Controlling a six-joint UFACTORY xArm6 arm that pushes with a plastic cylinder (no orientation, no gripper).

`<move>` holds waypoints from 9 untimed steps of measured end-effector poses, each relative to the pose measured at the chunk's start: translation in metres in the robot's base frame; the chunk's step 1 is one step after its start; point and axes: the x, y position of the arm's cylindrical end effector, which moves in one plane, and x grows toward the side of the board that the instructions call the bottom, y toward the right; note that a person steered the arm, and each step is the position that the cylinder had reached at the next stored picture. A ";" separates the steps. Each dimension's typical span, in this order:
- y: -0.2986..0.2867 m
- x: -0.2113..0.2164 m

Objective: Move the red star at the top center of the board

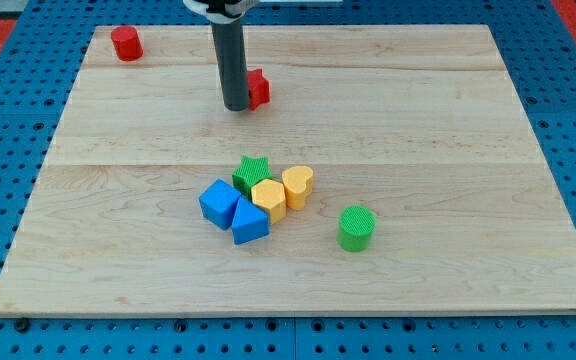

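Observation:
The red star (259,88) lies on the wooden board (448,150) near the view's top, a little left of centre. The dark rod comes down from the view's top and hides the star's left part. My tip (236,106) rests on the board right against the star's left side, slightly below it.
A red cylinder (126,43) stands at the board's top left corner. A cluster sits mid-board: green star (251,172), yellow hexagon (269,199), yellow heart (298,186), blue cube (219,202), blue triangle (249,222). A green cylinder (355,228) stands to its right.

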 end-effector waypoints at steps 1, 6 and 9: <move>0.014 -0.004; 0.043 -0.046; -0.039 -0.044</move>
